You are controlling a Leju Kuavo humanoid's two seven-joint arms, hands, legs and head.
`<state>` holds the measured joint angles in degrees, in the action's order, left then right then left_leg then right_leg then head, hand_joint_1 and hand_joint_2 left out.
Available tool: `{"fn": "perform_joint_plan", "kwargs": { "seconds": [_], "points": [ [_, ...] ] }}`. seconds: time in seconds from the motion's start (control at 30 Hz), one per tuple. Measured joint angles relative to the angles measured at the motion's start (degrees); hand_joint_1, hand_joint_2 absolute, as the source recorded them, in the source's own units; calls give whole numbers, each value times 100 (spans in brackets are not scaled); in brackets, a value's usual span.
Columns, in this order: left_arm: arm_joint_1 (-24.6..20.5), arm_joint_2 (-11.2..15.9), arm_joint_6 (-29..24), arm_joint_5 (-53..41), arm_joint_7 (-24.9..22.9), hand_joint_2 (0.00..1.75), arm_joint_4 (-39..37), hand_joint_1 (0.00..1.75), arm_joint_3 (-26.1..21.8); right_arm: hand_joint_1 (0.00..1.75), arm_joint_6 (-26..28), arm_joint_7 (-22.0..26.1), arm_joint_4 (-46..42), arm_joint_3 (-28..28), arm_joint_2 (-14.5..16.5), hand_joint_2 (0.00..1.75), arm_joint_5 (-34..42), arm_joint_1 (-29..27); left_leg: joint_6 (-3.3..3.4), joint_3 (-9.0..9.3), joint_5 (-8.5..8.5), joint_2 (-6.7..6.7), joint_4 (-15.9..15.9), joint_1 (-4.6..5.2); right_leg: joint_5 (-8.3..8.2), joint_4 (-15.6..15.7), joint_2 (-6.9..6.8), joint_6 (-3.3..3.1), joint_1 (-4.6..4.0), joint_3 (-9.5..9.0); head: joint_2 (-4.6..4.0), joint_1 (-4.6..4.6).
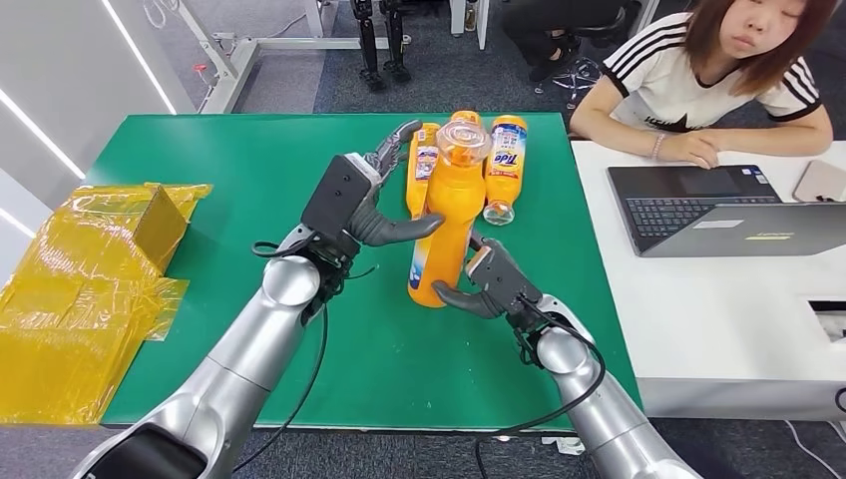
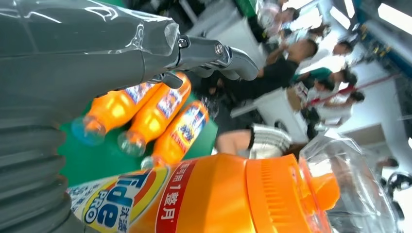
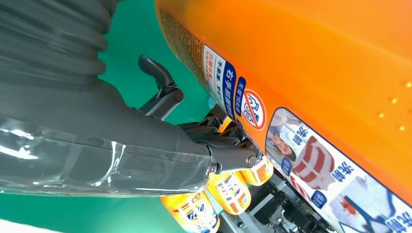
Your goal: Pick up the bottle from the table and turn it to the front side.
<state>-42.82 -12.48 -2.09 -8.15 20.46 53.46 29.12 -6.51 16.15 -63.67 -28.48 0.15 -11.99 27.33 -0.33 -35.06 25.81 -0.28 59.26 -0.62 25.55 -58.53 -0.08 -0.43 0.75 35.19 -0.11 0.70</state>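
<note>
Green table [image 1: 229,160] at frame centre: the right hand [image 1: 489,281] grips the upright bottle [image 1: 449,215] mid-turn; next, rotate its label forward

The orange detergent bottle [image 1: 447,225] stood upright over the green bench [image 1: 229,160], its clear cap [image 1: 464,142] on top and a blue-and-white label low on its side. It was held by the right hand, in front of three smaller lying bottles.
</note>
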Motion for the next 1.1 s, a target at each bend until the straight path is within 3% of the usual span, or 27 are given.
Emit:
{"fn": "perform_joint_plan", "kwargs": {
  "seconds": [0.23, 0.5, 0.63, 0.87, 1.0, 1.1],
  "points": [
    [-64, 7, 616, 462, -49, 175, -250, 0, -122, 164, -88, -15, 84, -4, 0, 175, -4, 45, 0, 0, 0, -1, 0, -1, 0, -2, -1, 0, 0, 1, 0, 0],
    [-33, 13, 2150, 1921, -508, 175, -330, 0, -250, 175, -71, 37, 274, -54, -1, 175, 55, 228, 0, 0, 0, -1, 0, 0, 0, -1, -1, 0, 0, 1, 0, -1],
    [-1, 60, 2468, 2346, -649, 175, -272, 0, -250, 175, -19, 56, 379, -31, -33, 175, 88, 268, 0, 1, 0, 0, 1, 0, 0, -1, 1, 0, 0, 1, 0, 1],
    [81, 146, 2402, 2359, -670, 175, -58, 0, -237, 175, -13, 31, 468, -23, -138, 175, 128, 266, 0, 2, 0, 0, 1, 0, 0, 0, 1, 0, 0, 2, 0, 1],
    [143, 219, 2071, 2100, -596, 175, 194, 0, -227, 175, -50, -32, 505, 8, -239, 175, 180, 237, 0, 2, 0, 1, 1, 0, 0, 0, 1, 0, 0, 2, 0, -1],
    [173, 256, 1423, 1306, -439, 175, 393, 0, -144, 175, -74, -63, 512, 15, -286, 175, 188, 195, 0, 2, 0, 2, 1, 0, 0, 0, 2, 0, 0, 2, 0, -1]
  ]
}}
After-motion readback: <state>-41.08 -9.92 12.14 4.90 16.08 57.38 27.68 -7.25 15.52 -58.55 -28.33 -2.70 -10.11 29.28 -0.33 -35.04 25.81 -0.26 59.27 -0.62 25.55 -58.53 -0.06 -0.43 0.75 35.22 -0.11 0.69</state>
